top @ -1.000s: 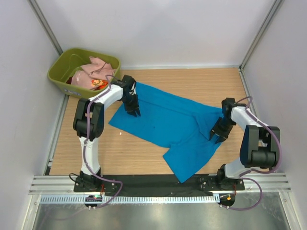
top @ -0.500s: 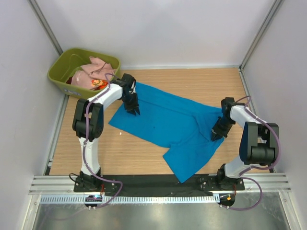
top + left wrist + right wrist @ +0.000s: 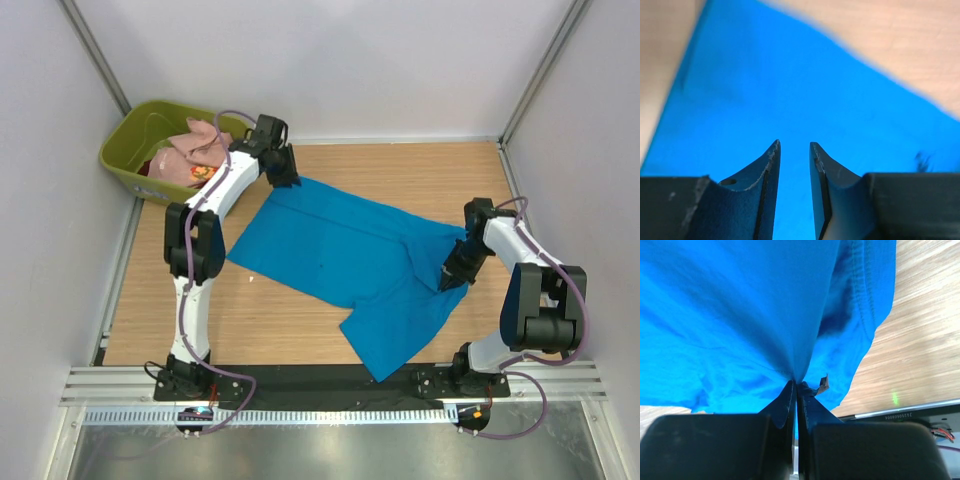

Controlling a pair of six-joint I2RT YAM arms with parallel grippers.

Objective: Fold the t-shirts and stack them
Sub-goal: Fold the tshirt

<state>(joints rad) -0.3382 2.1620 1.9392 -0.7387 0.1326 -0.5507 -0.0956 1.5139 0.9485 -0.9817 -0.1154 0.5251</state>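
Note:
The bright blue t-shirt lies spread out on the wooden table. My left gripper hovers over its far left corner. In the left wrist view the left gripper has its jaws a little apart with nothing between them, and blue cloth below. My right gripper is at the shirt's right edge. In the right wrist view the right gripper is shut on a pinched fold of the blue cloth. The pale pink shirt and the red-orange patterned shirt lie in the tub.
The olive-green plastic tub stands at the far left corner of the table. White walls close in the back and both sides. A black rail with the arm bases runs along the near edge.
My left gripper has moved away from the middle of the shirt's left part to its far corner near the tub. My right gripper has closed on the shirt's right edge.

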